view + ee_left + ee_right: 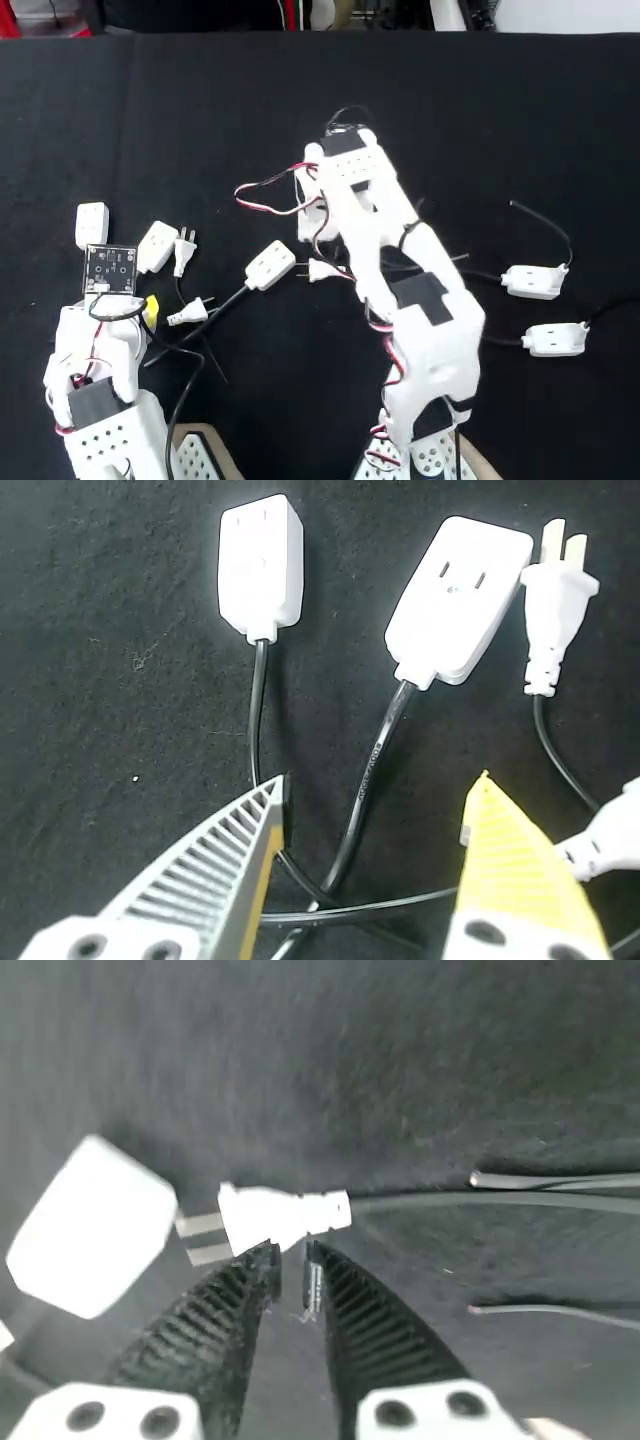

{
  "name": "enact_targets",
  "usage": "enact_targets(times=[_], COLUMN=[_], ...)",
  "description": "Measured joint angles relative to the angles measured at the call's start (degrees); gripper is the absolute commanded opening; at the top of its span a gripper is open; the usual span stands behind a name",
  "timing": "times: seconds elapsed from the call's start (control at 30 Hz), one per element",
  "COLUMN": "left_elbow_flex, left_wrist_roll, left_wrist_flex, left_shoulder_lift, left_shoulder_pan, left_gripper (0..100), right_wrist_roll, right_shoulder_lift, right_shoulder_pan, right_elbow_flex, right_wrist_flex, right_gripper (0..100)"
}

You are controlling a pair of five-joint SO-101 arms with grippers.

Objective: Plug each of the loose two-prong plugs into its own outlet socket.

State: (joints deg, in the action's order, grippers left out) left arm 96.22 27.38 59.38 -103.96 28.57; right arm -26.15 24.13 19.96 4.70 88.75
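Observation:
My left gripper (372, 815) stands open above the black cloth, its grey and yellow fingers apart over two black cords. Beyond it lie two white outlet sockets (260, 565) (458, 598) and a loose two-prong plug (558, 605); another plug (612, 838) lies beside the yellow finger. My right gripper (290, 1256) is shut, its tips right beside a white plug (282, 1218) but not around it. That plug's prongs point at a white socket (95, 1225) a little way off. In the high view this plug (322, 270) and socket (270, 265) lie mid-table, just left of the right arm (375, 240).
Two more white sockets (533, 281) (553, 340) with black cords lie at the right of the table. Black cords cross the cloth between the arms. Red and white wires hang from the right arm. The far edge of the table is bare black cloth.

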Motion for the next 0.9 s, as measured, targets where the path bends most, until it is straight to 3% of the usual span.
enact_targets(times=[0.1,0.2,0.53,0.73,0.9], left_elbow_flex=[0.0,0.0,0.0,0.0,0.0], left_wrist_roll=[0.0,0.0,0.0,0.0,0.0], left_wrist_flex=[0.0,0.0,0.0,0.0,0.0], left_shoulder_lift=[0.0,0.0,0.0,0.0,0.0], left_shoulder_pan=[0.0,0.0,0.0,0.0,0.0], left_gripper=[28,28,28,28,28], right_wrist_roll=[-6.9,-9.0,-9.5,-8.9,-8.4], right_shoulder_lift=[4.3,8.4,11.1,11.2,9.5], right_shoulder_pan=[0.0,0.0,-0.1,-0.4,-5.3], right_elbow_flex=[2.4,3.9,6.4,7.4,8.4], right_wrist_flex=[-0.3,-0.3,0.2,4.1,9.8], right_gripper=[5.0,5.0,5.1,14.9,15.9])
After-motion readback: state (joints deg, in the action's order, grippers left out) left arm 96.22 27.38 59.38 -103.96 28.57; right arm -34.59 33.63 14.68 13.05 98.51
